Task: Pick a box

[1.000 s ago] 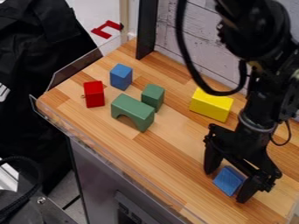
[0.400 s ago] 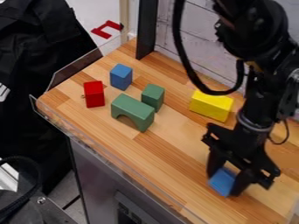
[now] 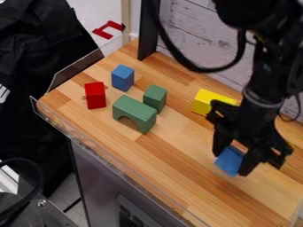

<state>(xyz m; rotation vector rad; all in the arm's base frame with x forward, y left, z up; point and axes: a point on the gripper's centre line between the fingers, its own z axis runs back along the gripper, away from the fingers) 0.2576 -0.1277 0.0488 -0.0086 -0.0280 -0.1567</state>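
The black jaws [image 3: 232, 160] are closed on a blue block [image 3: 229, 161], gripping it above the wooden counter [image 3: 177, 186]. Part of the yellow block [image 3: 204, 101] shows beside the arm, behind the gripped block.

A blue box [image 3: 228, 161] is held at a tilt by the end effector [image 3: 230, 164].

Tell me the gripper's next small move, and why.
Probably raise the gripper straight up a little, without loosening: its fingers hold a blue block from both sides, and the yellow block lies near the arm, so going sideways first might bump it.
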